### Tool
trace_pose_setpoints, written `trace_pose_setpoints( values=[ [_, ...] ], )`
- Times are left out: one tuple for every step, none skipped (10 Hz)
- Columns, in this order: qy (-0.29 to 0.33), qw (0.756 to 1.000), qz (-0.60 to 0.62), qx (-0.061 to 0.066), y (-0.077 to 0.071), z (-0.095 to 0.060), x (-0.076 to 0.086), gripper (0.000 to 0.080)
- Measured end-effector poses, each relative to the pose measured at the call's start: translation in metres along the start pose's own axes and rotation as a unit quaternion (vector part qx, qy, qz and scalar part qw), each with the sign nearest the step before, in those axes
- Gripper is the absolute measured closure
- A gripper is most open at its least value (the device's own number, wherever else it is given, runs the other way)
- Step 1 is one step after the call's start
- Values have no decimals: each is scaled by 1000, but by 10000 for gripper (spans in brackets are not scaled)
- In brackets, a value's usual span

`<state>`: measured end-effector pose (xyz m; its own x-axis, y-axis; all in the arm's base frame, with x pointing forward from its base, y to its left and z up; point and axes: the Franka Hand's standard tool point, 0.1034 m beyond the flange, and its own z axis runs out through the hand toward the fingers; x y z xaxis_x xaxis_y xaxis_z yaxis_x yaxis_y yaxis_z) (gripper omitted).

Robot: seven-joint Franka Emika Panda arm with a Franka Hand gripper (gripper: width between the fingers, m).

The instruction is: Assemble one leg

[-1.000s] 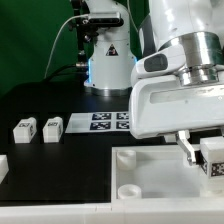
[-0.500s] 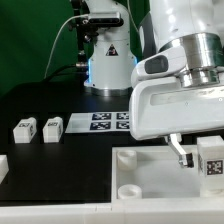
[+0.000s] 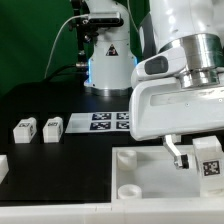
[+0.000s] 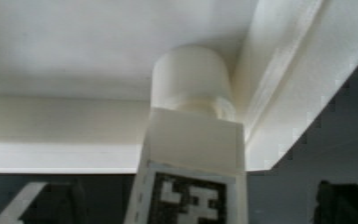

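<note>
My gripper (image 3: 195, 156) is open around a leg (image 3: 208, 158), a stubby white block with a black-and-white tag, at the exterior view's right. It has let go of the leg at the large white tray-like part (image 3: 140, 160), near that part's near right corner. In the wrist view the leg (image 4: 194, 110) stands between my fingers (image 4: 30, 203), its tag facing the camera and its rounded end close to the tray-like part's inner corner (image 4: 274, 70). I cannot tell whether they touch. Two more legs (image 3: 24, 129) (image 3: 52, 127) lie on the black table at the left.
The marker board (image 3: 100, 121) lies on the table behind the tray-like part. A round socket (image 3: 130, 188) shows at the tray-like part's near left corner. A white part (image 3: 3, 168) sits at the left edge. The robot base (image 3: 105, 60) stands at the back.
My gripper has opened around the leg over the tray-like part. The legs on the table have not moved.
</note>
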<state>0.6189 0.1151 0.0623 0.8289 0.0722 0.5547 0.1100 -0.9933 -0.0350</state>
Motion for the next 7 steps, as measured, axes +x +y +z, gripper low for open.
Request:
trace_pose_setpoints(
  values=[
    [0, 1000, 0, 0, 0, 0, 0, 150],
    [0, 1000, 0, 0, 0, 0, 0, 150],
    [0, 1000, 0, 0, 0, 0, 0, 150],
    [0, 1000, 0, 0, 0, 0, 0, 150],
    [-2, 1000, 0, 0, 1, 0, 0, 150],
    [-18, 1000, 2, 2, 2, -5, 3, 150],
    [-38, 999, 4, 4, 3, -14, 11, 150]
  ],
)
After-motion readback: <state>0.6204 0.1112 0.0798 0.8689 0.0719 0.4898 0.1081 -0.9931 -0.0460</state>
